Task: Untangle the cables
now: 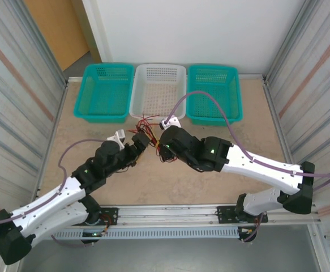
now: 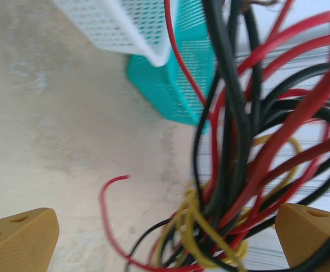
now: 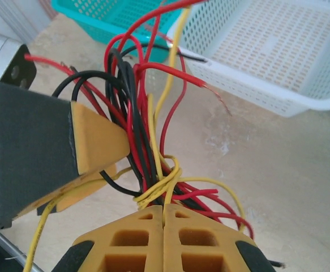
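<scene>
Close in front of the white basket [image 1: 160, 67], the tangled cables [image 3: 145, 141] sit pinched in the clenched right tool [image 3: 163, 211]. The left tool [image 2: 165, 241] straddles them, released (fingers [image 2: 17, 238] wide). Closing on several strands and pulling could tighten the yellow knot [image 3: 159, 190].

Bright, even overhead light, shadows soft. My left wrist feed smears the near cables [image 2: 234, 113]; right wrist reads sharper.

Cables [image 2: 232, 170] clog centre — baskets [image 1: 161, 66] wall the back — table [image 1: 266, 141] flanks free.
</scene>
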You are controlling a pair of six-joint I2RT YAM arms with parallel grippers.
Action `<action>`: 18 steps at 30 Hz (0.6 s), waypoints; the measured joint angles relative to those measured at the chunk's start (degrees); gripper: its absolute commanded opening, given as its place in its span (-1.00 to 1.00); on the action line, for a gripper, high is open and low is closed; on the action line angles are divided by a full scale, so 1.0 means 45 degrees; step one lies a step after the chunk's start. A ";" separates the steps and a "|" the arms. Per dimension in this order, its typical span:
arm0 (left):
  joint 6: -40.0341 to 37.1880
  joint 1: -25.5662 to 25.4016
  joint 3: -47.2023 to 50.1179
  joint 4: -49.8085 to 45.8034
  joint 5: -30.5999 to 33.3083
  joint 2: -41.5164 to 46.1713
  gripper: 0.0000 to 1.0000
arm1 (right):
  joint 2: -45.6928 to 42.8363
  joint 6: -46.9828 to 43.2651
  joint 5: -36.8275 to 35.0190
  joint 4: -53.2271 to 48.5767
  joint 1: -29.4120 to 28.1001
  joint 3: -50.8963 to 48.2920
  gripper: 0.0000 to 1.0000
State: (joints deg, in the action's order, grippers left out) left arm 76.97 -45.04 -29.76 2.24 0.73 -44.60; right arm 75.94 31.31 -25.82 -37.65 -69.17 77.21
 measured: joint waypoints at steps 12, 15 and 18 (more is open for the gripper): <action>-0.2895 -0.0005 -0.2327 -0.2968 0.0860 0.1083 0.98 | 0.0189 -0.0117 -0.0364 0.0180 -0.0379 0.0398 -1.00; -0.2739 -0.0165 -0.1685 -0.2735 0.0763 0.1156 0.97 | 0.0194 -0.0117 -0.0359 0.0194 -0.0379 0.0563 -1.00; -0.2147 -0.0423 -0.0597 -0.2331 0.0845 0.1171 0.98 | 0.0219 -0.0126 -0.0350 0.0316 -0.0379 0.0622 -1.00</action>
State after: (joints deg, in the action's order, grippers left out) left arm 67.31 -46.94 -32.45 -8.25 4.54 -39.33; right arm 76.93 30.74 -27.40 -36.23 -70.87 80.01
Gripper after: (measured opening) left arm 0.987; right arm 0.051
